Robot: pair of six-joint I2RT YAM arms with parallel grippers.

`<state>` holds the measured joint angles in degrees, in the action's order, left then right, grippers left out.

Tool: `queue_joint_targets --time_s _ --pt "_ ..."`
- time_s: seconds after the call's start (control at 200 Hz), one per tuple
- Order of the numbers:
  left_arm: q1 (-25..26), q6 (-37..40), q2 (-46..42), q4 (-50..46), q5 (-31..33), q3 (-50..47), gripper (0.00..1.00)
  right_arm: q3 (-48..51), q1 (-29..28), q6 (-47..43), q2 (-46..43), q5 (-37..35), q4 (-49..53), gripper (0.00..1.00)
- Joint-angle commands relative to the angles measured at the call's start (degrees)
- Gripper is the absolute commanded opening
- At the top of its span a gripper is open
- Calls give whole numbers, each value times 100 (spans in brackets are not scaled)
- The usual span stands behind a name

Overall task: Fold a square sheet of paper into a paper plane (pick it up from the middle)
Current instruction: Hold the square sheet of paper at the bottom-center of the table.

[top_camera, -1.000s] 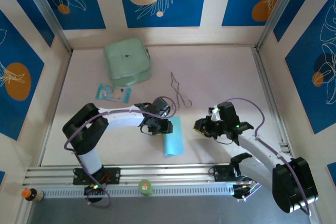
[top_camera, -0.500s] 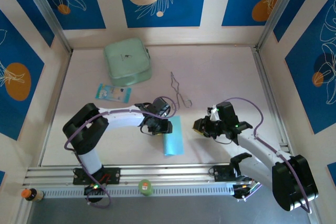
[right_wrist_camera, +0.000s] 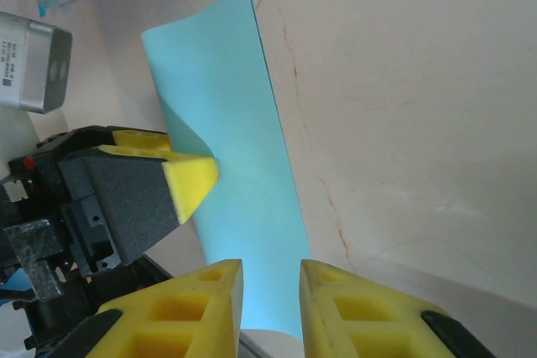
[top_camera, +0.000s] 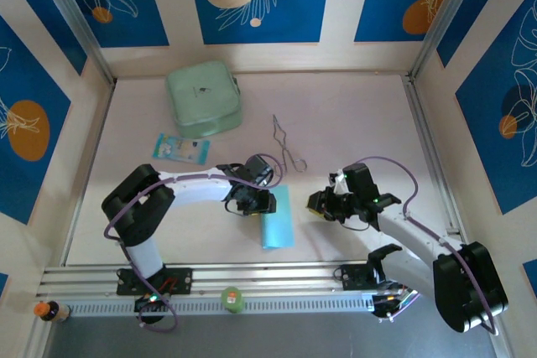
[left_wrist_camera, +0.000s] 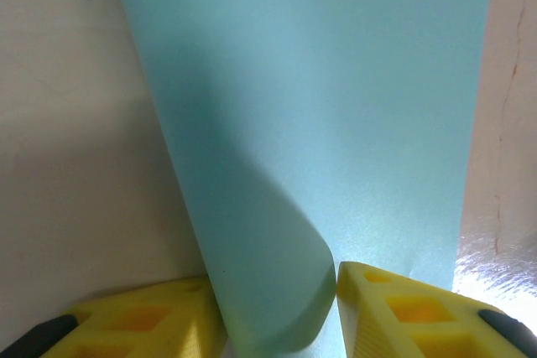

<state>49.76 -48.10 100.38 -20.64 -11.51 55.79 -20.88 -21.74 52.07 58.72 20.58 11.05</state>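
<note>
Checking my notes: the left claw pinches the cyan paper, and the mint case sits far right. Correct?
No. The case sits far left, as the top view shows. The left claw does pinch the paper.

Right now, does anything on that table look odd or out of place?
Only the square sheet of paper: it isn't lying flat. One side is rolled over in a loose curl, pinched by the left gripper. The table also shows a faint reddish line beside the sheet, perhaps a scratch.
</note>
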Motion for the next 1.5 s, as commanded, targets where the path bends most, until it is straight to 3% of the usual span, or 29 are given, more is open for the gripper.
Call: queue_joint_targets --time_s 0.0,0.145,0.295,0.415,0.75,1.495 --pt "-36 159 417 -239 694 -156 42 -142 -90 -48 123 45 -58 24" --pt "-36 149 421 -222 694 -173 42 -207 -241 -91 333 -61 -167 22" --pt "-32 145 420 -220 680 -165 42 -241 -833 -210 414 -906 -362 20" --pt "-27 117 411 -199 670 -173 42 -260 -1154 -196 451 -1143 -584 19" --pt "-17 109 421 -165 658 -182 41 -440 -1261 -14 1260 -745 -1034 5" --pt "-19 132 430 -144 705 -174 41 -311 -1096 117 839 -1047 -635 6"
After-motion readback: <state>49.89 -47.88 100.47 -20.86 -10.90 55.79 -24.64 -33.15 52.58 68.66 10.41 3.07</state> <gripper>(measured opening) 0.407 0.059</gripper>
